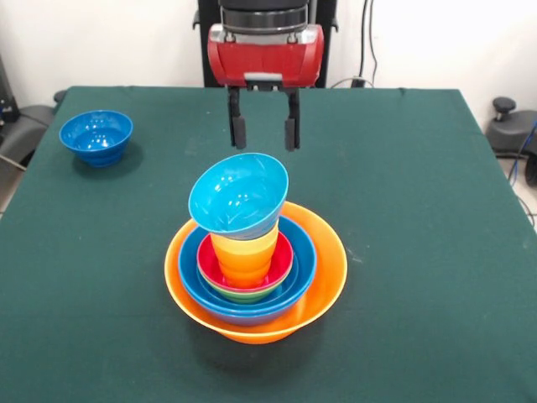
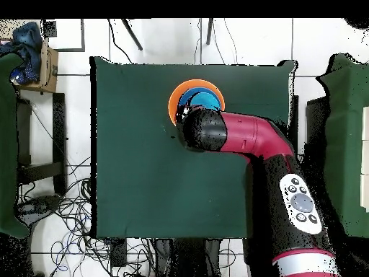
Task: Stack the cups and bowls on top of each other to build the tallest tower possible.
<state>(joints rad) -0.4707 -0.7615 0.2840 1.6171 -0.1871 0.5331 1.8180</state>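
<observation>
— How is the end effector seen?
— It is held open and empty above the tower, where a light-blue bowl is tilted on the orange cup.

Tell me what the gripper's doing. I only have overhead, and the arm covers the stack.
Observer: The gripper is open and empty, hanging just above a light-blue bowl.
Operator: Is that bowl seated?
Observer: No. It sits steeply tilted on the orange cup, its opening turned sideways.
Operator: Any loose pieces?
Observer: One dark-blue bowl, upright and alone near a table corner. The arm hides it from you.
</observation>
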